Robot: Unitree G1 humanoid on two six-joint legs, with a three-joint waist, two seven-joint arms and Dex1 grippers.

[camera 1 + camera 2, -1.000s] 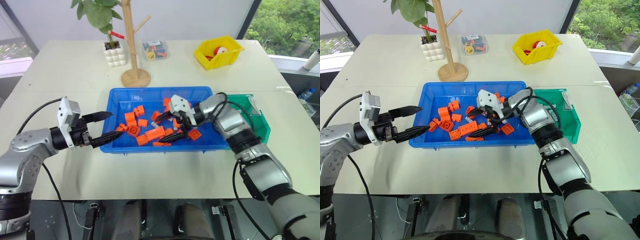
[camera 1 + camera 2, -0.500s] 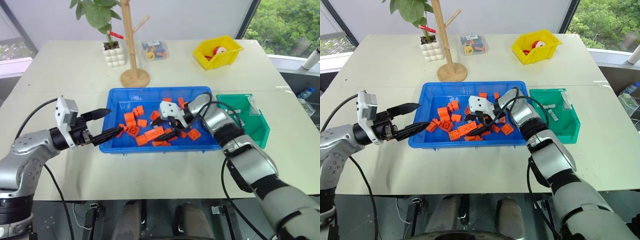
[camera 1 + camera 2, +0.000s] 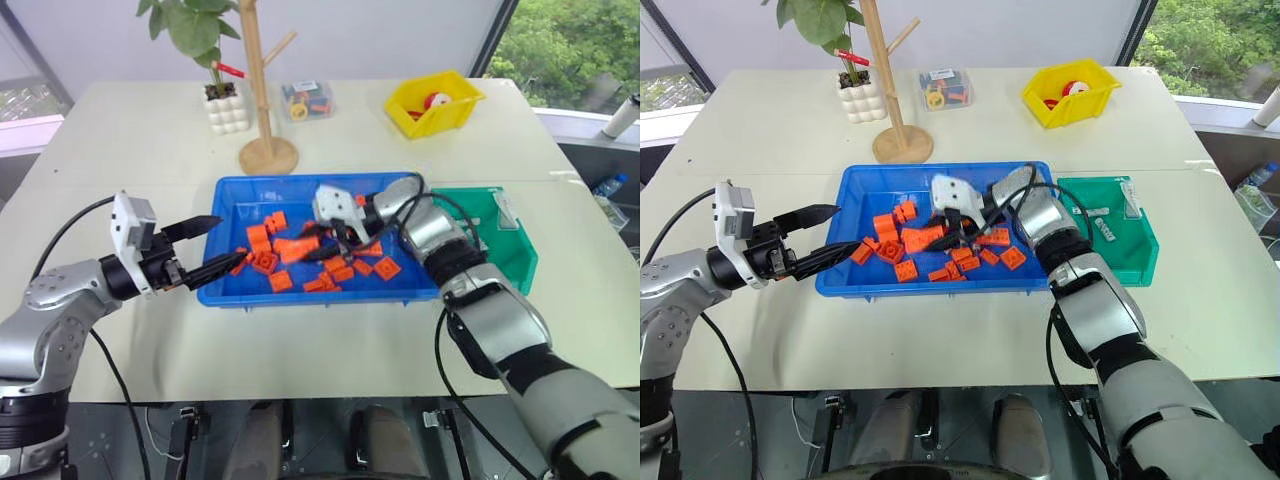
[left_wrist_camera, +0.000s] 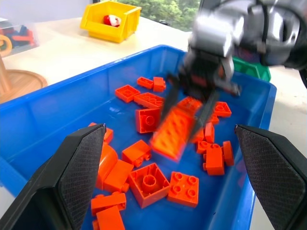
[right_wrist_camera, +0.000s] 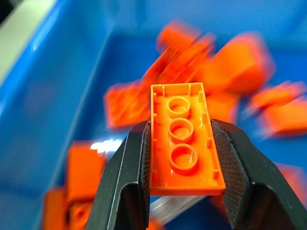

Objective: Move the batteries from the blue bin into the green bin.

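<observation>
The right tool (image 5: 184, 191) is clamped on a long flat orange brick (image 5: 183, 139), its two black fingers (image 5: 125, 177) pressing the brick's long sides, underside tubes facing the wrist camera. In the head views this tool (image 3: 318, 245) holds the brick clear above the loose orange bricks (image 3: 268, 262) inside the blue bin (image 3: 300, 186). A small silvery-grey cylinder shows blurred just beneath the held brick in the right wrist view; whether it is a battery cannot be told.

The left tool (image 3: 210, 245) hangs at the blue bin's left rim with its fingers spread apart and nothing between them; its lower fingertip reaches just over the rim near the bricks.

The green bin (image 3: 1140, 262) sits touching the blue bin's right side, and a few small pale batteries (image 3: 1101, 225) lie on its floor.

Farther back on the worktop (image 3: 120, 130) stand a yellow bin (image 3: 437, 103), a small clear box (image 3: 307, 100) of mixed parts, a wooden stand (image 3: 264, 90) and a potted plant (image 3: 222, 60).
</observation>
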